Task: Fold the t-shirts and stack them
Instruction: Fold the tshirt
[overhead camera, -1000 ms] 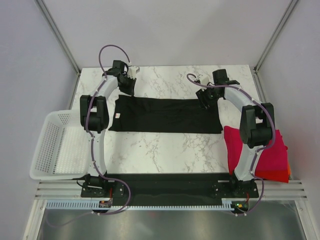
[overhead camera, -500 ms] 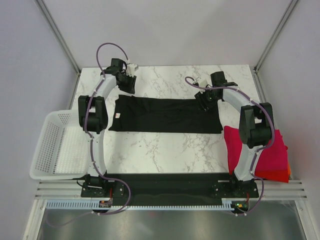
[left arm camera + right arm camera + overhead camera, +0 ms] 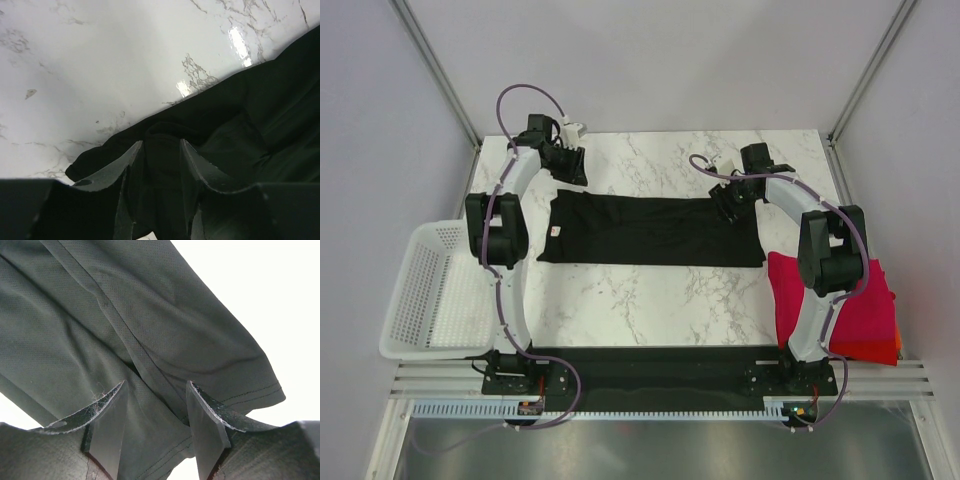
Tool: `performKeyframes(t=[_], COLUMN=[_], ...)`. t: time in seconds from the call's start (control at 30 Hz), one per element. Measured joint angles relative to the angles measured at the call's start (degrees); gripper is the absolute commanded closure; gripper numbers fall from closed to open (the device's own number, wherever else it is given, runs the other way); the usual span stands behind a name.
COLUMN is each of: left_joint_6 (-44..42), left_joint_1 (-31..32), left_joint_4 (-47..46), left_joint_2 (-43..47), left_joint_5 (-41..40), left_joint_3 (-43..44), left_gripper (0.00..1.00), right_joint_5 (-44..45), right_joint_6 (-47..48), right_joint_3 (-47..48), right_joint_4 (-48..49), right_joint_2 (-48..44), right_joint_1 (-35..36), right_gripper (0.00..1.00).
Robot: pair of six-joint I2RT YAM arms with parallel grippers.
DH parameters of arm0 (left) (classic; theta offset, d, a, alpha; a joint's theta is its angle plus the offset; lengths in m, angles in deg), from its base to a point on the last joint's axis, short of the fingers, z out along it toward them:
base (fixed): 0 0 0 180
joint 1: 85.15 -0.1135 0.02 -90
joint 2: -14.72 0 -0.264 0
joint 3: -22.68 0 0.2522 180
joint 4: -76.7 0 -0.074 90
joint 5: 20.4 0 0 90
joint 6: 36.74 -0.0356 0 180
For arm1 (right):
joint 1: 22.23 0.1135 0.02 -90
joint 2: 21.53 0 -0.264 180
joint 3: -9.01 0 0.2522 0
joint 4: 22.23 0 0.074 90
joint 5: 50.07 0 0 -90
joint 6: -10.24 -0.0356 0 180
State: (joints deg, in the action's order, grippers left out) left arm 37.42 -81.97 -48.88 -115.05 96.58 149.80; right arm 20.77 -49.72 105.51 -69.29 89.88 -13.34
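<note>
A black t-shirt [image 3: 650,230] lies folded into a long flat strip across the middle of the marble table. My left gripper [image 3: 572,168] hovers just beyond the strip's far left corner. In the left wrist view its jaws [image 3: 161,142] stand open, with the black cloth [image 3: 260,115] below them and not pinched. My right gripper [image 3: 725,205] is over the strip's far right corner, open, with the hemmed cloth [image 3: 150,315] lying in folds between its jaws [image 3: 156,383]. A folded magenta-red shirt [image 3: 850,300] sits on an orange-red one [image 3: 890,352] at the right edge, partly behind the right arm.
A white mesh basket [image 3: 420,290] stands at the table's left edge, overhanging it. Grey walls and metal frame posts [image 3: 440,70] close in the back and sides. Bare marble [image 3: 650,300] shows in front of the black shirt.
My left gripper has risen off the shirt's far left corner, with its jaws widening. The right gripper barely moved, then held still.
</note>
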Motion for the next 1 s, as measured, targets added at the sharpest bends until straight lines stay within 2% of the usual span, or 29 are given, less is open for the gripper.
performKeyframes(t=[0.43, 0.67, 0.8, 0.87, 0.97, 1.0], left_joint_6=[-1.8, -1.9, -2.0, -2.1, -2.2, -2.3], left_joint_1=[-1.3, -1.4, -1.4, -1.4, -1.5, -1.6], left_joint_4=[2.6, 2.9, 3.0, 2.9, 2.9, 3.0], left_joint_2=[-7.1, -8.4, -8.4, -8.4, -8.4, -8.4], left_joint_5=[4.9, 6.3, 7.2, 7.9, 8.5, 8.8], left_joint_3=[1.8, 4.2, 4.3, 4.4, 4.4, 4.4], left_gripper=[0.55, 0.68, 0.83, 0.86, 0.97, 0.98], right_joint_5=[0.2, 0.6, 1.3, 1.5, 1.7, 1.9], right_joint_6=[0.3, 0.9, 1.5, 1.7, 1.9, 1.9], right_joint_3=[0.0, 0.0, 0.0, -0.4, -0.9, -1.0], right_joint_4=[-0.2, -0.5, -0.5, -0.5, -0.6, -0.6], right_joint_2=[0.0, 0.2, 0.8, 1.3, 1.9, 2.1], right_joint_1=[0.1, 0.6, 0.7, 0.7, 0.7, 0.7], right_gripper=[0.42, 0.42, 0.42, 0.42, 0.42, 0.42])
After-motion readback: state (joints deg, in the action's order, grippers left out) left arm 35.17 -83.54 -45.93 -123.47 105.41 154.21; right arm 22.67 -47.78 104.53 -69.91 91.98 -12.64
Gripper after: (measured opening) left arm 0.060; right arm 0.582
